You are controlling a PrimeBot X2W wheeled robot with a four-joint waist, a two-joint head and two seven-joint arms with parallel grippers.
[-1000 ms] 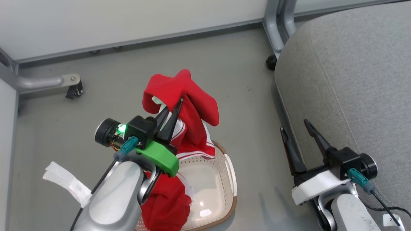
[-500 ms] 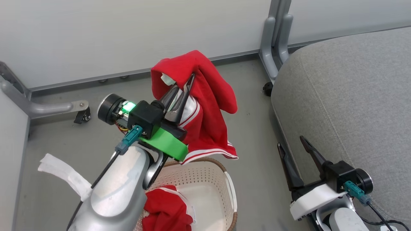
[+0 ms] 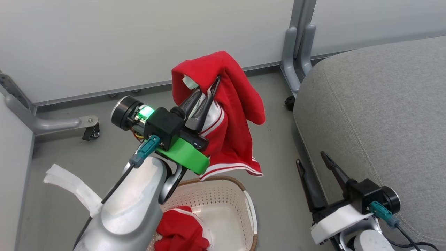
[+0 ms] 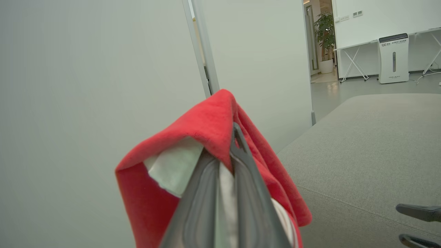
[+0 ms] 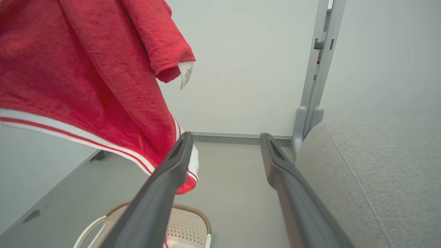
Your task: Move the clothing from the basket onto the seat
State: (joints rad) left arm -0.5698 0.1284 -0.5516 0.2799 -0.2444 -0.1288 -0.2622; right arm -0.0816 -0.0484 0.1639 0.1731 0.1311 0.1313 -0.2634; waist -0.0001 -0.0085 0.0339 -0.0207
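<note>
Though half behind forearm (image 3: pixel 129 212), clothing (image 3: pixel 181 230) in basket (image 3: pixel 219 193).

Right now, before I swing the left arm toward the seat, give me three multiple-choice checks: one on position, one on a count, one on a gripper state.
1. Where is the lifted bright red fabric garment relative to the large grey upholstered seat cushion?
A. Lying on it
B. Hanging to its left, apart from it
C. Tucked under it

2. How many red garments appear in the head view?
A. One
B. Two
C. Four

3. How is the right gripper?
A. Shut on red cloth
B. Shut on a plastic bottle
C. Open, holding nothing

Answers: 1 B, it dangles from the shut left gripper with floor between it and the cushion. 2 B, one is lifted, a second red garment lies in the cream-white perforated plastic basket. 3 C, its jaws stand wide apart, nothing between them.
</note>
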